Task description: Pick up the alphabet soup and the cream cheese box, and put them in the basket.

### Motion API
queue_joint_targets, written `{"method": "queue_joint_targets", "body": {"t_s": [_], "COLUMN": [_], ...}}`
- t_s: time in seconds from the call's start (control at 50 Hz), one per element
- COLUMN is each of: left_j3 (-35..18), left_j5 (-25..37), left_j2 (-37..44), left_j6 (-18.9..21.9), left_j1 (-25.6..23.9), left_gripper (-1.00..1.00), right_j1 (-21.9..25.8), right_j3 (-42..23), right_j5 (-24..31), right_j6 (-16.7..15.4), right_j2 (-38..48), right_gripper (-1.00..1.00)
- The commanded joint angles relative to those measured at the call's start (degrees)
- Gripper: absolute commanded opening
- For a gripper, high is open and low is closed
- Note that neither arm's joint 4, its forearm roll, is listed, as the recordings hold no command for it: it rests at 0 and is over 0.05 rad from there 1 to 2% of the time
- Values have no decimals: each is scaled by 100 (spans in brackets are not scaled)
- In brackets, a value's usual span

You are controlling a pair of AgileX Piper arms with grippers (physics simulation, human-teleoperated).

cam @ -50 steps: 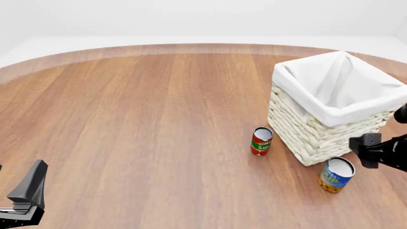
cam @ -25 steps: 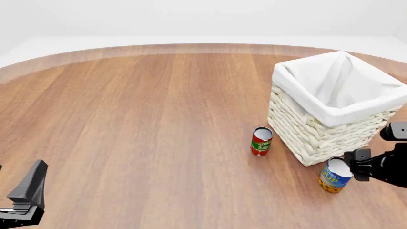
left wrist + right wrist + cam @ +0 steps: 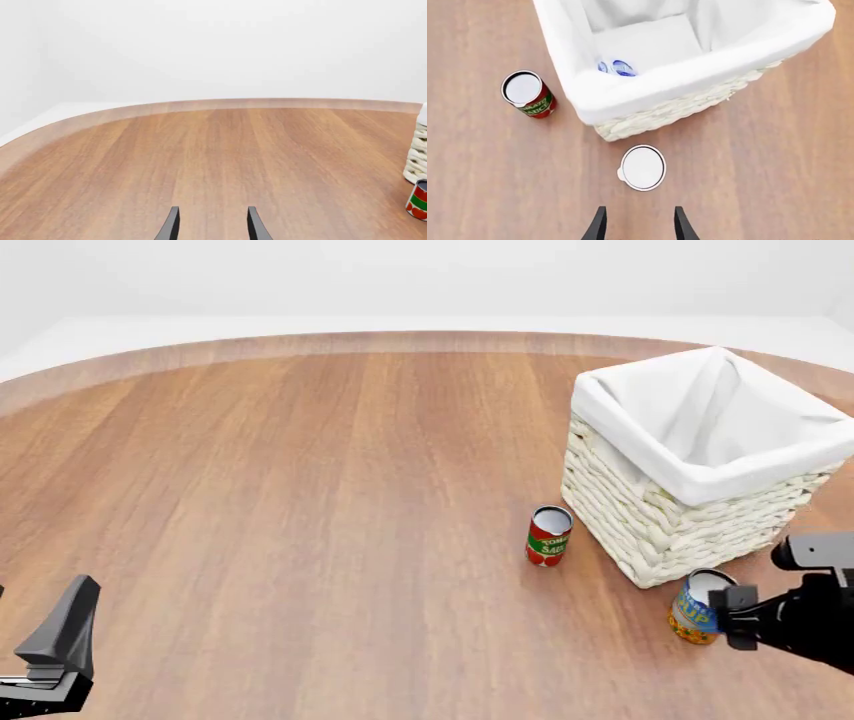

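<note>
The right gripper (image 3: 637,225) hangs wide, holding nothing, above the alphabet soup (image 3: 642,167), which stands just near the basket (image 3: 667,525). The cream cheese box (image 3: 616,67) lies inside already. The left gripper (image 3: 211,225) waits apart, open too.

From the front we look down across the table (image 3: 294,500); our right wrist stares straight down, our left low and forward. All seem to share the tomato can (image 3: 547,535).
</note>
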Motion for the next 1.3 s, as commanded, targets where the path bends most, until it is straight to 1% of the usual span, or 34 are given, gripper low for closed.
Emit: {"method": "queue_joint_targets", "body": {"t_s": [0.02, 0.24, 0.36, 0.4, 0.62, 0.68, 0.78, 1.08, 1.2, 1.3], "left_j3": [0, 0, 0, 0, 0, 0, 0, 0, 0, 0], "left_j5": [0, 0, 0, 0, 0, 0, 0, 0, 0, 0], "left_j2": [0, 0, 0, 0, 0, 0, 0, 0, 0, 0], "left_j6": [0, 0, 0, 0, 0, 0, 0, 0, 0, 0], "left_j1": [0, 0, 0, 0, 0, 0, 0, 0, 0, 0], "left_gripper": [100, 100, 100, 100, 100, 100, 100, 100, 100, 100], "right_j1": [13, 15, -2, -2, -31, -32, -76, -45, -39, -79], "right_j3": [272, 398, 545, 540, 707, 728, 797, 719, 697, 600], "right_j5": [-185, -430, -777, -772, -1229, -1275, -1550, -1783, -2003, -2012], "right_j6": [-34, 22, 14, 22, -24, -30, -41, -8, -36, -74], "right_j2": [77, 257, 544, 559, 1003, 1043, 1310, 1655, 1939, 2060], "right_gripper": [100, 100, 100, 100, 100, 100, 100, 100, 100, 100]}}
